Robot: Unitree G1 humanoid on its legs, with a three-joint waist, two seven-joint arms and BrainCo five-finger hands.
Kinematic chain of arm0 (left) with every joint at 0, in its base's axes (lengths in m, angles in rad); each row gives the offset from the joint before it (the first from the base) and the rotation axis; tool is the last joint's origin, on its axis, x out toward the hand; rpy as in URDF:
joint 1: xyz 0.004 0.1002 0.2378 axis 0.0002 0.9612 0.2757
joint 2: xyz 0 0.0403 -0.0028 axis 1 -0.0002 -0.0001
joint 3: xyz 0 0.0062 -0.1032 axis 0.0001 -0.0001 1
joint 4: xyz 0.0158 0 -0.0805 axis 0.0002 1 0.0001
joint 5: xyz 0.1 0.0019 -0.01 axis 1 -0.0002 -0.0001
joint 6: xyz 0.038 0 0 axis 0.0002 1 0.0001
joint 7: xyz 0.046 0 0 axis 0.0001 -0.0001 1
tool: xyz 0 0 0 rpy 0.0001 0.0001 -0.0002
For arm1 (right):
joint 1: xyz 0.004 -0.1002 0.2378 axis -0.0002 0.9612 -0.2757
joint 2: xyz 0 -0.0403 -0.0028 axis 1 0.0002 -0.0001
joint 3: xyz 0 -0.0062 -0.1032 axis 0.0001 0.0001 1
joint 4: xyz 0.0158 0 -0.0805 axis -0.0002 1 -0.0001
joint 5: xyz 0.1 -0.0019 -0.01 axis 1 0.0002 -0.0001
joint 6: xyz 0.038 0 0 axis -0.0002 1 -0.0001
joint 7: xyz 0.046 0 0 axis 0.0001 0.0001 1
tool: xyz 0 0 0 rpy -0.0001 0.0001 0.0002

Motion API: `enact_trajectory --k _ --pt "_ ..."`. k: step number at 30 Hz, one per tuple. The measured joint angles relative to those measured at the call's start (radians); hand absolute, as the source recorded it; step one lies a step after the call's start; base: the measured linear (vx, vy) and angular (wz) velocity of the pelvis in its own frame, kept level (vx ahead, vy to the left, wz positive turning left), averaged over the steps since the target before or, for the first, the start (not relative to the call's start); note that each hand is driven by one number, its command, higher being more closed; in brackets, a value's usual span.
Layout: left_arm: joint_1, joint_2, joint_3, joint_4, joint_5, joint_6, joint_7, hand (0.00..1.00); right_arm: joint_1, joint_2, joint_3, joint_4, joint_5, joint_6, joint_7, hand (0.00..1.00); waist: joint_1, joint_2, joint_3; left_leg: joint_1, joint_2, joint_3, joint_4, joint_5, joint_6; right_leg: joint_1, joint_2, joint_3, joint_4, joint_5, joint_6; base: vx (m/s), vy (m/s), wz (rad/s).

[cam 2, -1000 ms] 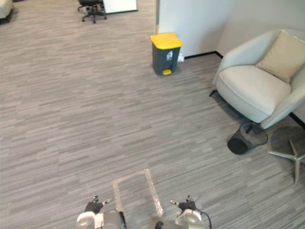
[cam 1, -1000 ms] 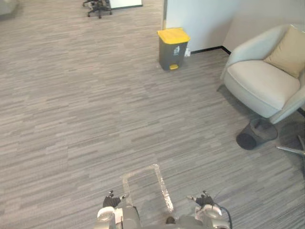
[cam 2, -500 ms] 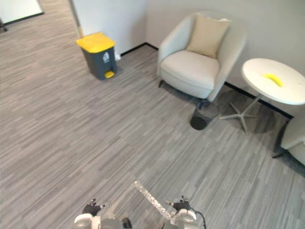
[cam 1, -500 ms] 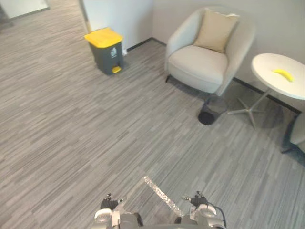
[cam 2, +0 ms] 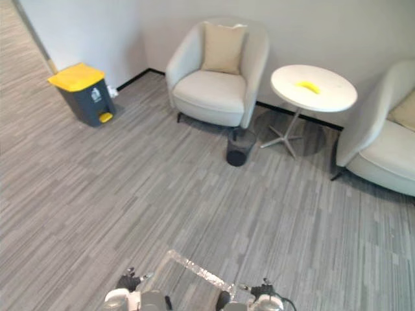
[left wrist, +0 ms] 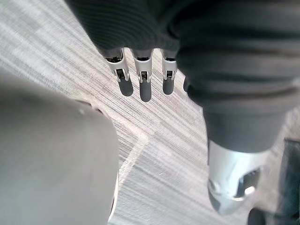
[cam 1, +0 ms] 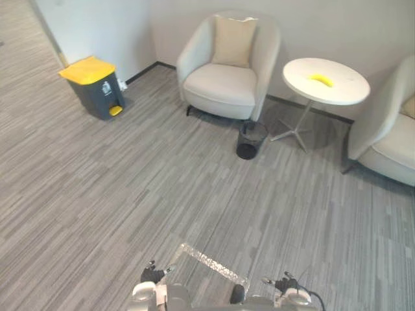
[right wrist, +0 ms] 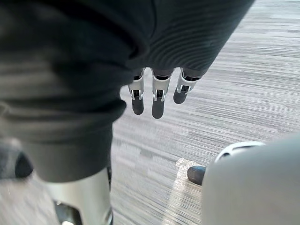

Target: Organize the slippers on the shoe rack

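Open carpeted floor (cam 1: 130,194) stretches ahead of the left hand (cam 1: 152,272) and right hand (cam 1: 285,283). Obstacles line the far wall: a yellow-lidded bin (cam 1: 96,86), an armchair (cam 1: 227,81), a black wastebasket (cam 1: 249,139) just before it, a round table (cam 1: 325,83), and a second armchair (cam 1: 386,123) at the right.

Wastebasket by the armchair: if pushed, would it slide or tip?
Probably light: the wastebasket seems to have see-through mesh walls. Standing free on the floor by the armchair, it would likely slide from a low push and tip from a high one. The mesh may flex.
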Motion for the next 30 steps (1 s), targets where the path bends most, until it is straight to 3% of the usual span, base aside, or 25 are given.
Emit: enact_trajectory --k 1,2,7,10,16,30 --pt "-0.005 0.002 0.01 -0.002 -0.001 -0.001 0.005 0.0 0.005 0.005 -0.002 -0.004 0.0 0.0 0.0 0.0 0.003 -0.012 0.004 0.01 -0.038 0.005 -0.065 0.007 -0.002 0.017 -0.016 0.024 -0.069 0.036 0.017 0.04 0.059 -0.5" --pt "0.0 0.008 0.011 -0.003 -0.001 -0.005 0.005 0.0 0.006 0.009 -0.009 0.001 0.0 0.003 0.0 0.0 0.01 -0.037 0.001 0.031 -0.069 0.002 -0.099 0.04 0.005 0.02 -0.027 0.048 -0.111 0.104 0.002 0.04 0.062 -0.5" --pt "-0.009 -0.005 0.008 0.038 0.013 -0.005 0.003 0.0 0.009 0.007 -0.04 0.003 -0.003 0.002 -0.001 0.0 -0.002 -0.01 -0.008 0.113 -0.082 0.048 -0.159 0.058 0.023 0.042 -0.024 0.103 -0.115 0.101 0.009 0.08 0.071 -0.38" --pt "-0.022 0.003 0.002 0.057 0.021 -0.005 0.003 0.0 0.007 0.004 -0.04 0.017 -0.003 0.002 -0.001 0.0 -0.005 -0.012 -0.012 0.127 -0.091 0.029 -0.17 0.059 0.025 0.042 -0.023 0.121 -0.118 0.097 0.013 0.11 0.036 -0.17" --pt "-0.028 0.036 -0.044 0.086 0.021 -0.004 0.003 0.0 -0.014 0.006 -0.041 0.075 -0.002 0.0 0.0 0.0 -0.007 -0.039 -0.028 0.133 -0.104 -0.01 -0.187 0.059 0.025 0.03 -0.025 0.128 -0.119 0.097 0.014 0.03 0.006 -0.08" --pt "-0.028 0.055 -0.112 0.115 0.021 -0.005 0.002 0.0 -0.022 -0.001 -0.038 0.088 -0.001 0.0 0.002 0.0 -0.033 -0.031 -0.05 0.146 -0.105 -0.03 -0.22 0.061 0.027 0.007 -0.013 0.149 -0.119 0.101 0.01 0.0 -0.016 -0.06"
